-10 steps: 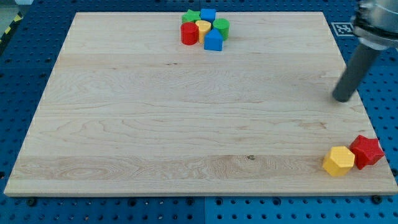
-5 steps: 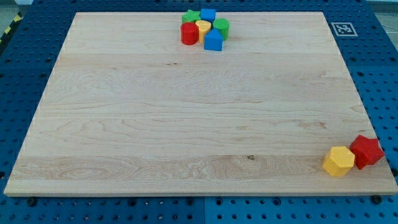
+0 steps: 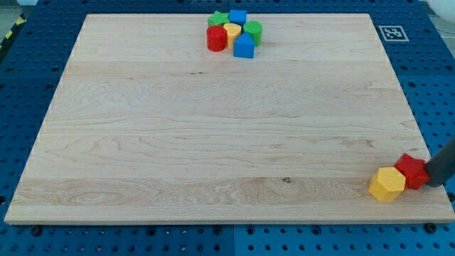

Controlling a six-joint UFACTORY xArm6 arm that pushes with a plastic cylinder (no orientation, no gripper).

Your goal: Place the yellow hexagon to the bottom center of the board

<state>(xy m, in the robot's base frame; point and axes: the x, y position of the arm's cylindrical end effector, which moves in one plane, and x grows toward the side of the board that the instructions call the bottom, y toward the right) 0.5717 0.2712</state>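
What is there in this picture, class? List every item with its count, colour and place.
board: one, pale wood, fills the view
yellow hexagon: one, bottom right corner
red block: one, touching the hexagon's right
cluster at top centre: red block, yellow block, two blue blocks, two green blocks
marker tag: one, black and white, top right
pegboard: blue, around the board
my tip: dark rod, against the red block's right

a lab or robotics test bench: a pale wooden board lies on a blue perforated desk with a regular grid of holes, a black-and-white fiducial marker sits by the board's top right corner, and yellow-black hazard tape shows at top left.
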